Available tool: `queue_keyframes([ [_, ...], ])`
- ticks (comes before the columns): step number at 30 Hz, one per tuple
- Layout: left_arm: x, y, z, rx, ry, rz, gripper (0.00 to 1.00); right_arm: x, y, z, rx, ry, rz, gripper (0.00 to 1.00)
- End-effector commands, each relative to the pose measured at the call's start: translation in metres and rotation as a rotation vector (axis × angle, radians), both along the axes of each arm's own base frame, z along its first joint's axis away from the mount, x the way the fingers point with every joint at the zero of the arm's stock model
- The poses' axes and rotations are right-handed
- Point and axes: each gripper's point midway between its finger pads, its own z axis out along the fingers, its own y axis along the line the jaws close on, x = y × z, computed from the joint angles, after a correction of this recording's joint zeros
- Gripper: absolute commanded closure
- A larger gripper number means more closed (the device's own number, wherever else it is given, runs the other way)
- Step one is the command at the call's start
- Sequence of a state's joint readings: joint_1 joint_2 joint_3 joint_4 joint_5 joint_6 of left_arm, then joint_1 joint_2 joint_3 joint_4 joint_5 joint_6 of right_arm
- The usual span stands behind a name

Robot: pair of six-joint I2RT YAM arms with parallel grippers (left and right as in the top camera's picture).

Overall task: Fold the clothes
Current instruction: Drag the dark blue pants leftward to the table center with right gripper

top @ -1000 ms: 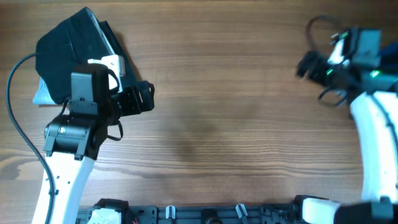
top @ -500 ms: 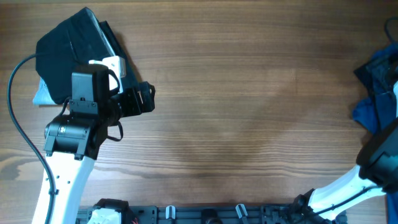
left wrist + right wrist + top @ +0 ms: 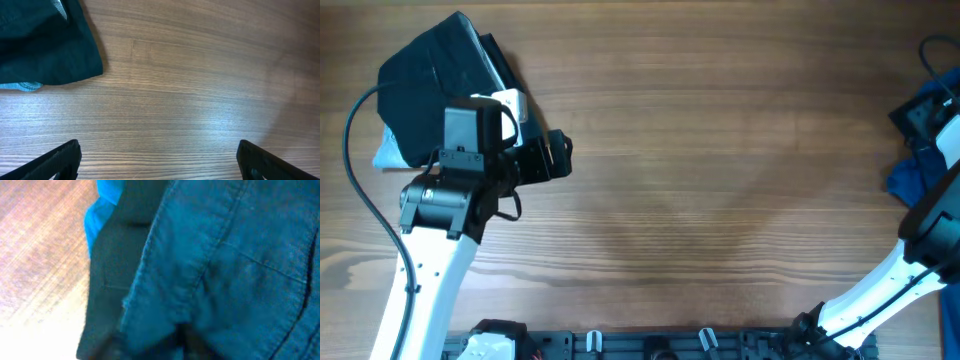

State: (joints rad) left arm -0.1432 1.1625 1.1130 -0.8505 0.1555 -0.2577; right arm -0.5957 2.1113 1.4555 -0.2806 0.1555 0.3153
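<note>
Shorts point(image 3: 220, 265) at 3 o'clock on table point(image 3: 720, 150): soft, light, limp; best gripped along thick stitched seam. Left gripper point(image 3: 157, 152) released, empty; right gripper closed or nearly so, whether it grips the shorts cannot tell

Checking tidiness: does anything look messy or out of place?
Yes: the blue clothes at the right edge of the overhead view lie crumpled, unlike the neat folded stack at upper left, where a pale blue corner pokes out.

Table point(image 3: 720, 180) mid open; folded stack point(image 3: 425, 75) blocks far-L corner, clothes pile point(image 3: 910, 178) crowds R edge.
</note>
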Motion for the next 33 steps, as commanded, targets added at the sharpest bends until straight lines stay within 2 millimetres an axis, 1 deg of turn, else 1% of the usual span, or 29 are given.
queue_keyframes([
  [1, 0.002, -0.005, 0.004, -0.018, -0.003, -0.005, 0.00, -0.004, -0.003, 0.024, -0.031, -0.009, -0.023, 0.96],
  [3, 0.002, -0.004, 0.004, -0.018, -0.003, -0.004, 0.00, -0.004, 0.002, 0.062, -0.039, -0.074, -0.030, 0.96],
  [4, 0.002, -0.004, 0.004, -0.018, -0.003, -0.005, 0.00, -0.001, 0.011, 0.088, -0.039, -0.123, -0.002, 0.96],
  [5, 0.002, -0.004, 0.004, -0.018, -0.003, -0.005, 0.00, 0.002, 0.020, 0.108, -0.033, -0.164, 0.027, 0.96],
  [6, 0.002, -0.004, 0.004, -0.018, -0.003, -0.005, 0.00, 0.007, 0.039, 0.137, -0.013, -0.234, 0.090, 0.96],
  [7, 0.002, -0.004, 0.004, -0.018, -0.003, -0.005, 0.00, 0.011, 0.056, 0.160, 0.001, -0.285, 0.143, 0.96],
  [8, 0.002, -0.004, 0.004, -0.018, -0.004, -0.004, 0.00, 0.013, 0.080, 0.186, 0.016, -0.335, 0.208, 0.96],
  [9, 0.001, -0.004, 0.005, -0.018, -0.005, -0.004, 0.00, 0.013, 0.107, 0.206, 0.026, -0.363, 0.266, 0.96],
  [11, -0.003, -0.004, 0.009, -0.019, -0.014, -0.005, 0.00, 0.016, 0.143, 0.221, 0.031, -0.370, 0.338, 0.96],
  [13, -0.008, -0.003, 0.014, -0.020, -0.028, -0.006, 0.00, 0.021, 0.186, 0.224, 0.054, -0.357, 0.427, 0.96],
  [14, -0.012, -0.002, 0.019, -0.020, -0.040, -0.008, 0.00, 0.024, 0.217, 0.219, 0.082, -0.329, 0.487, 0.96],
  [15, -0.015, -0.002, 0.023, -0.021, -0.052, -0.008, 0.00, 0.024, 0.240, 0.213, 0.111, -0.305, 0.526, 0.96],
  [16, -0.021, 0.000, 0.030, -0.022, -0.074, -0.006, 0.00, 0.023, 0.269, 0.203, 0.152, -0.266, 0.569, 0.96],
  [17, -0.027, 0.001, 0.041, -0.022, -0.107, -0.011, 0.00, 0.021, 0.299, 0.194, 0.177, -0.227, 0.628, 0.96],
  [18, -0.032, 0.002, 0.051, -0.018, -0.141, -0.018, 0.00, 0.017, 0.336, 0.184, 0.209, -0.181, 0.698, 0.96],
  [19, -0.037, 0.003, 0.061, -0.018, -0.171, -0.018, 0.00, 0.012, 0.360, 0.178, 0.232, -0.152, 0.737, 0.96],
  [20, -0.044, 0.006, 0.076, -0.018, -0.211, -0.012, 0.00, 0.004, 0.394, 0.171, 0.250, -0.113, 0.809, 0.96],
  [21, -0.050, 0.007, 0.085, -0.020, -0.239, -0.010, 0.00, -0.003, 0.417, 0.167, 0.259, -0.089, 0.861, 0.96],
  [22, -0.054, 0.008, 0.092, -0.023, -0.261, -0.009, 0.00, -0.012, 0.446, 0.164, 0.277, -0.067, 0.914, 0.96],
  [23, -0.060, 0.009, 0.100, -0.027, -0.286, -0.009, 0.00, -0.020, 0.470, 0.161, 0.286, -0.052, 0.970, 0.96],
  [25, -0.068, 0.010, 0.109, -0.031, -0.316, -0.009, 0.00, -0.040, 0.521, 0.157, 0.295, -0.031, 1.095, 0.96],
  [26, -0.074, 0.011, 0.114, -0.034, -0.340, -0.008, 0.01, -0.060, 0.563, 0.156, 0.293, -0.023, 1.209, 0.94],
  [27, -0.076, 0.012, 0.116, -0.032, -0.349, -0.005, 0.01, -0.071, 0.585, 0.156, 0.275, -0.027, 1.294, 0.85],
  [28, -0.077, 0.012, 0.117, -0.033, -0.349, -0.006, 0.01, -0.079, 0.598, 0.158, 0.241, -0.033, 1.357, 0.69],
  [29, -0.077, 0.012, 0.116, -0.033, -0.348, -0.006, 0.00, -0.082, 0.603, 0.157, 0.202, -0.032, 1.368, 0.60],
  [30, -0.077, 0.012, 0.114, -0.032, -0.339, -0.006, 0.00, -0.083, 0.601, 0.159, 0.155, -0.033, 1.339, 0.51],
  [31, -0.076, 0.012, 0.111, -0.029, -0.324, -0.006, 0.01, -0.080, 0.593, 0.158, 0.115, -0.029, 1.283, 0.45],
  [32, -0.075, 0.011, 0.107, -0.027, -0.306, -0.007, 0.01, -0.072, 0.573, 0.159, 0.066, -0.024, 1.183, 0.41],
  [33, -0.074, 0.011, 0.102, -0.021, -0.279, -0.009, 0.01, -0.065, 0.554, 0.160, 0.045, -0.019, 1.109, 0.41],
])
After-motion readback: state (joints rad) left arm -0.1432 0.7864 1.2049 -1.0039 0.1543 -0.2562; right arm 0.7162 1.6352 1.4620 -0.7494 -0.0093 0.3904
